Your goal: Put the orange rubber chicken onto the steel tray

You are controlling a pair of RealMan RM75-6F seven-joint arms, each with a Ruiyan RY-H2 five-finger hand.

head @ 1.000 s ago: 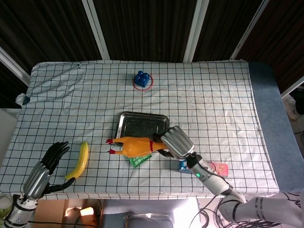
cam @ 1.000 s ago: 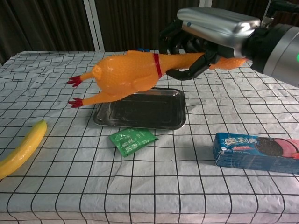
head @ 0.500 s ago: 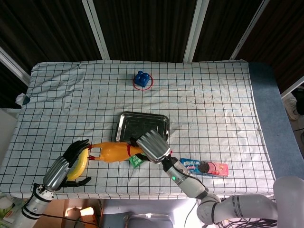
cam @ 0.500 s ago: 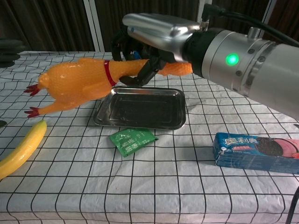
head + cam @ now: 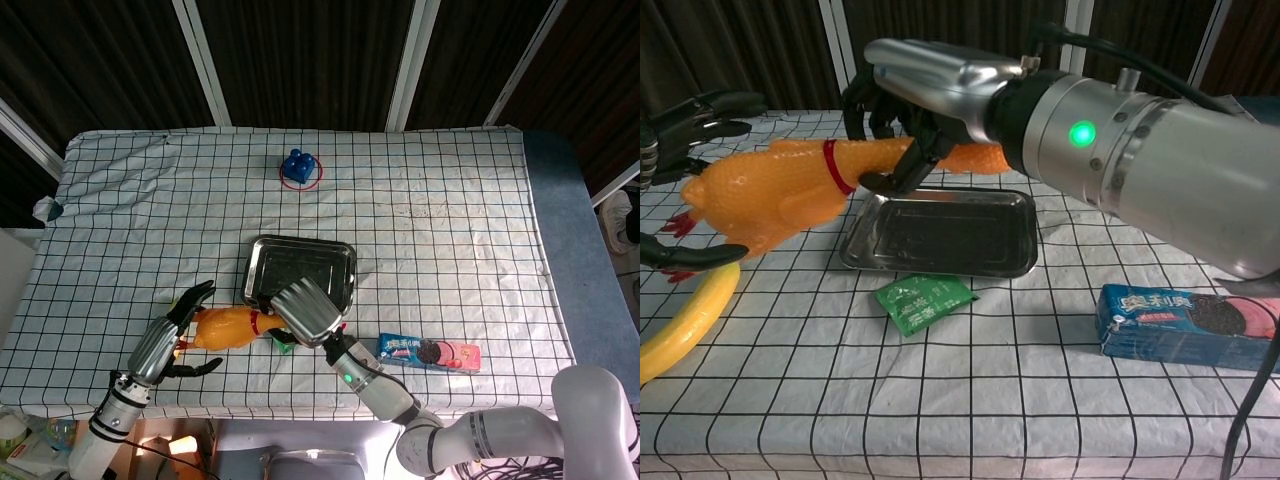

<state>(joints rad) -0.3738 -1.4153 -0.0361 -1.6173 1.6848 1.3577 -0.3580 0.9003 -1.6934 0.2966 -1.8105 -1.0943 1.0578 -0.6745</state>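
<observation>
The orange rubber chicken [image 5: 775, 195] is held aloft by its neck in the right hand [image 5: 902, 105], left of the steel tray [image 5: 940, 235] and above the near left part of the table; no part of it is on the tray. The left hand [image 5: 172, 330] is spread wide around the chicken's body, with fingers above and below it, but whether contact is made cannot be told. The toy is judged to be light, soft and springy, liable to sag and swing from a neck hold, so a firmer grasp would be taken at the thick body. One chicken, one tray, one banana [image 5: 685, 320], one green sachet [image 5: 923, 301], one biscuit packet [image 5: 1190, 326] and one blue block [image 5: 298, 165] are counted.
</observation>
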